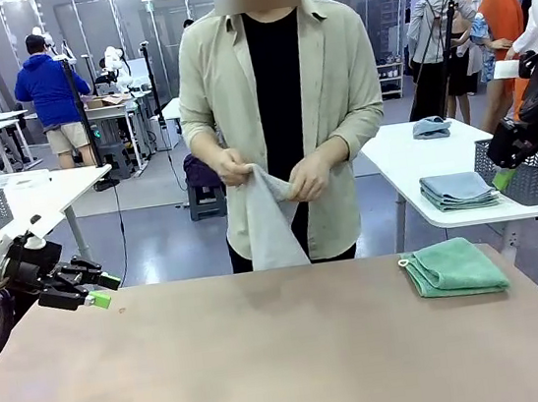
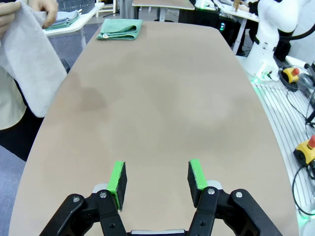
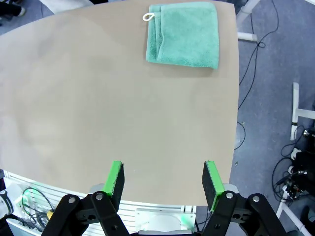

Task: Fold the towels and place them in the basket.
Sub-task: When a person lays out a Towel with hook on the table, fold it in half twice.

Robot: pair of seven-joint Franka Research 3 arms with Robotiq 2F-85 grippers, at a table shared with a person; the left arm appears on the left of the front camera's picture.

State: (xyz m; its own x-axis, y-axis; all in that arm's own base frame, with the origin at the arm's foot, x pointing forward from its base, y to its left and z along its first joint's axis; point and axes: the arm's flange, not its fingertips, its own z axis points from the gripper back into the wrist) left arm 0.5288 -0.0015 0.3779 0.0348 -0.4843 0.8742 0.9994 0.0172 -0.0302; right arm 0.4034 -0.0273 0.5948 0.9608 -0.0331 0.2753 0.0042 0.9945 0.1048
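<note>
Green towel (image 1: 453,268) folded at the table's (image 1: 270,359) far right corner, white towel (image 1: 270,223) hanging from the person's (image 1: 333,83) hands beyond the far edge, left gripper (image 1: 104,290) open and empty at the left edge, right gripper (image 1: 529,177) open, empty, raised at right.

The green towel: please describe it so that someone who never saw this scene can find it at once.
Start from the large tan table in front of the person. At its far right corner, seen from the robot, lies the green towel, folded flat. Its sea-green colour and small white loop set it apart from the pale towel in the person's hands.
</note>
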